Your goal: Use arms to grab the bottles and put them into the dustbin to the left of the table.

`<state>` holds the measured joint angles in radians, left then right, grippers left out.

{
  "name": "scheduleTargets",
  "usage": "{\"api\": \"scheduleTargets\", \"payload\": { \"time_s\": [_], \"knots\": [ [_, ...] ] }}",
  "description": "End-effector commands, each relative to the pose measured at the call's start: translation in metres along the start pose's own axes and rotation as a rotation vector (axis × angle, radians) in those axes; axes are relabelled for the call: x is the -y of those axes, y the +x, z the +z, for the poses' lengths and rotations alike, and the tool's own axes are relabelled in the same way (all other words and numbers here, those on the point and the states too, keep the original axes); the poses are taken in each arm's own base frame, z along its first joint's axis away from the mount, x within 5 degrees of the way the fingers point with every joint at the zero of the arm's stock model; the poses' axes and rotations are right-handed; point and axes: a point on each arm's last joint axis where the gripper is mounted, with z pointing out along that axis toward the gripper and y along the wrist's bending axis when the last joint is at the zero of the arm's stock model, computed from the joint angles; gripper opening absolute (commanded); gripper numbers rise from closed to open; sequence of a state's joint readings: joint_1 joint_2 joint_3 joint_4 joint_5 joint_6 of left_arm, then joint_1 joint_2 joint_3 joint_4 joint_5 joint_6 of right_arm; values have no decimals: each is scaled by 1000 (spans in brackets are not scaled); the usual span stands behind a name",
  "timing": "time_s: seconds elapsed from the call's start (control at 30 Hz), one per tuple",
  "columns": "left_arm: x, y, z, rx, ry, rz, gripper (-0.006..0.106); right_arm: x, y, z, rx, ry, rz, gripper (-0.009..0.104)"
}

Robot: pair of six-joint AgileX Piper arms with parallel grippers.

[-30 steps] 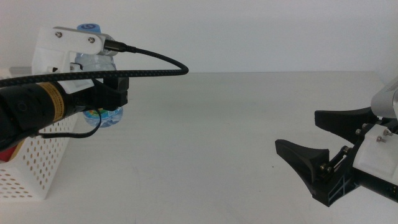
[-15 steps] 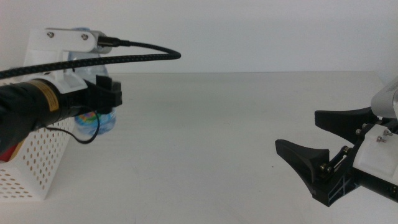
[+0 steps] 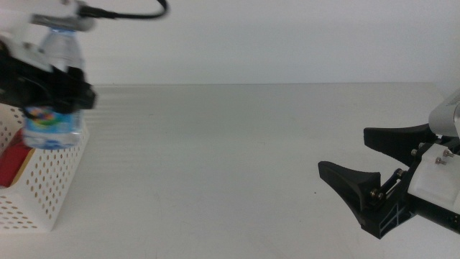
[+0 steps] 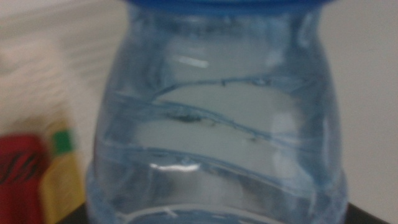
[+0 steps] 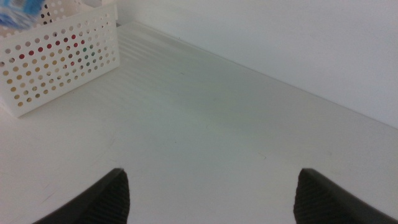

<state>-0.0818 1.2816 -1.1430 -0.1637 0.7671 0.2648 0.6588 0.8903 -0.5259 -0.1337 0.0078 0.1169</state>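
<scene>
Water bottle point(image 3: 52, 108) is being carried upright over the near corner of the dustbin point(image 3: 43, 191), pinched round its middle by the left gripper point(image 3: 61, 92); the dark jaws are closed on it just above the blue label, probably so the weight hangs below the grip and it can't tip. It's blurred in the middle view, so exactly how far over the rim it sits can't be told; it looks more or less above the basket's right wall. In the left wrist view the clear ribbed body of the bottle point(image 4: 217, 124) fills nearly everything, with something red point(image 4: 22, 174) and something yellow point(image 4: 62, 180) seen down beside it; those would be the can and the drink bottle, judged to be lying in the bin already. The red one is also glimpsed inside the basket from the middle view point(image 3: 13, 164).

Right gripper point(image 3: 381, 169) is parked raised at the table's point(image 3: 230, 158) right side, jaws spread wide and holding nothing; it's well apart from the bin, so it's kept out of the way while the drop gets made.
</scene>
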Motion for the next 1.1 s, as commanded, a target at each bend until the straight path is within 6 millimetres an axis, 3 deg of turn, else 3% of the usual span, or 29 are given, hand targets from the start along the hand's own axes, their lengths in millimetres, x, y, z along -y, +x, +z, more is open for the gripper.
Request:
{"api": "scheduleTargets", "payload": {
  "time_s": [0.0,0.2,0.47,0.87,1.07],
  "knots": [
    [-19,-20,-22,73,-47,-44,-5,0,-15,-3,95,-2,-19,75],
    [-70,-28,-22,-62,-111,-124,-5,0,-15,-3,95,-2,-19,75],
    [-125,-31,1,-224,-124,-244,-5,0,-15,-3,95,-2,-19,75],
    [-152,-13,59,-366,-94,-288,-5,0,-15,-3,95,-2,-19,75],
    [-160,-7,76,-394,-108,-283,-5,0,-15,-3,95,-2,-19,75]
  ]
}}
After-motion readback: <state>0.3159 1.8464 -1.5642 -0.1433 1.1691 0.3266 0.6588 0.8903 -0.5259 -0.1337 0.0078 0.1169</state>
